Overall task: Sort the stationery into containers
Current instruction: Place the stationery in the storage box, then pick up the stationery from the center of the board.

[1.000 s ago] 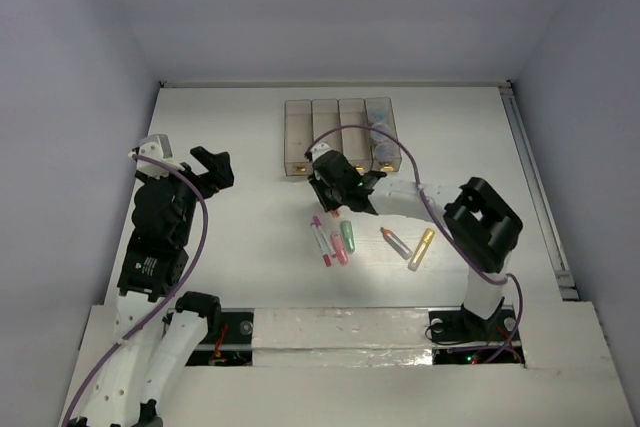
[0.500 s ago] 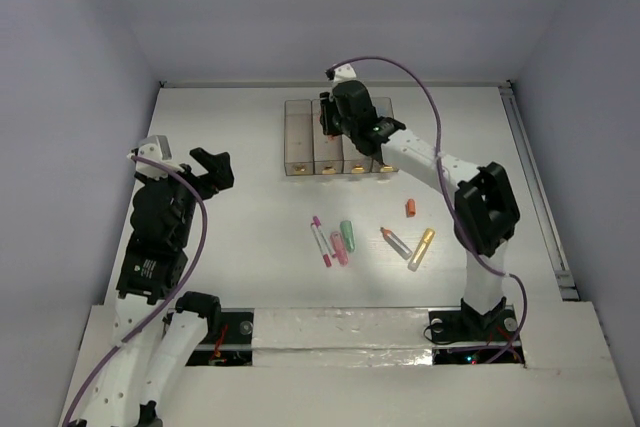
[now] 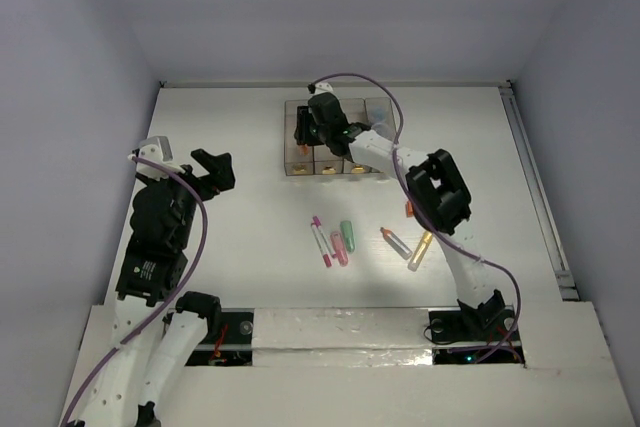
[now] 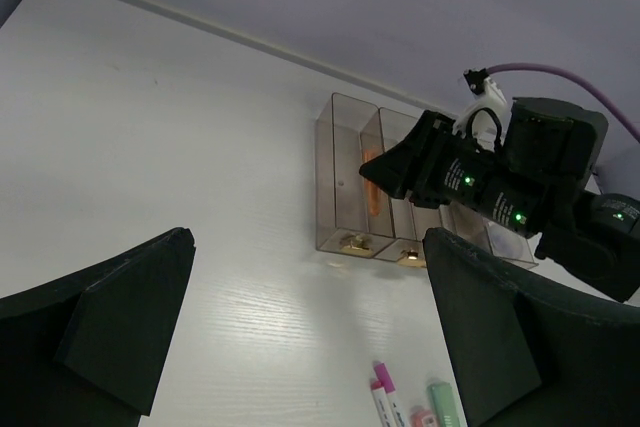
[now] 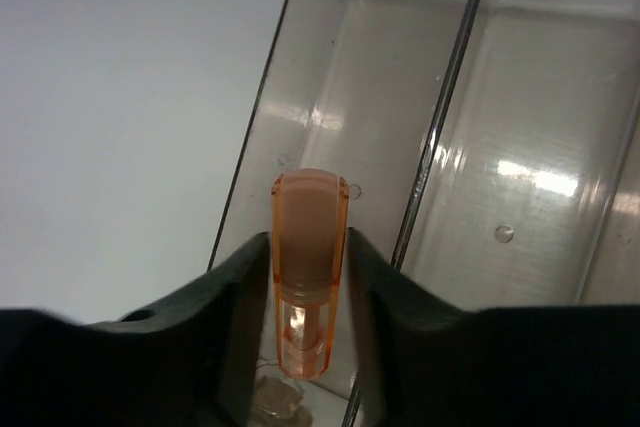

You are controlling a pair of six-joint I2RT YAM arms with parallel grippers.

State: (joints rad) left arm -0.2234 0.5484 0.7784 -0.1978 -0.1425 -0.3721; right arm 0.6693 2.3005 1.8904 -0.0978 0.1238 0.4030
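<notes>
Row of bins [image 3: 330,165] is sitting far-centre on the table [image 3: 230,127]. Right gripper [image 3: 302,135] is hovering over the leftmost bin [image 5: 365,77], gripping a marker [image 5: 308,267]. Loose markers [image 3: 335,242] are lying before the bins. Left gripper [image 3: 185,160] is standing well left.

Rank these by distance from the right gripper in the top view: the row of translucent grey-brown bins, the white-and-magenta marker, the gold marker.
1. Row of translucent grey-brown bins: directly beneath the right gripper and its orange marker, far side.
2. White-and-magenta marker: mid-table, left of the loose group.
3. Gold marker: right end of that group.
</notes>
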